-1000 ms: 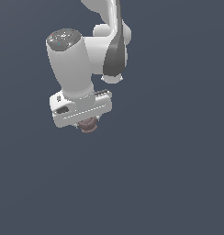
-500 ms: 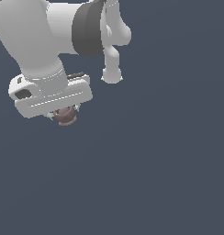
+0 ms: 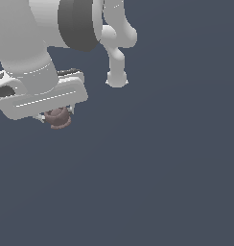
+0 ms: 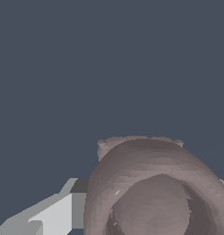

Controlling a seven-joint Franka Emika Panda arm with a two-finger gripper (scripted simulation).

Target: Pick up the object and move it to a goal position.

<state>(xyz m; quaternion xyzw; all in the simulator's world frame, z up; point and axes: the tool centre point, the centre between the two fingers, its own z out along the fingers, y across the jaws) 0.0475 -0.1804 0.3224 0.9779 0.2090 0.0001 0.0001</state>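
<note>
The object (image 3: 58, 117) is a small round reddish-brown thing with a ringed, bowl-like top. It sits between the fingers under my white gripper (image 3: 55, 114), at the upper part of the exterior view's left. In the wrist view the object (image 4: 150, 188) fills much of the picture, with one grey finger (image 4: 63, 209) against its side. My gripper is shut on it and holds it in the air. The fingertips are mostly hidden by the hand's body.
A plain dark blue-grey background (image 3: 162, 168) lies all around. The white arm links (image 3: 114, 43) rise behind the hand in the exterior view.
The hand with the object has moved toward the exterior view's left and a little higher over the last second, and looks larger. The grip on the object is unchanged.
</note>
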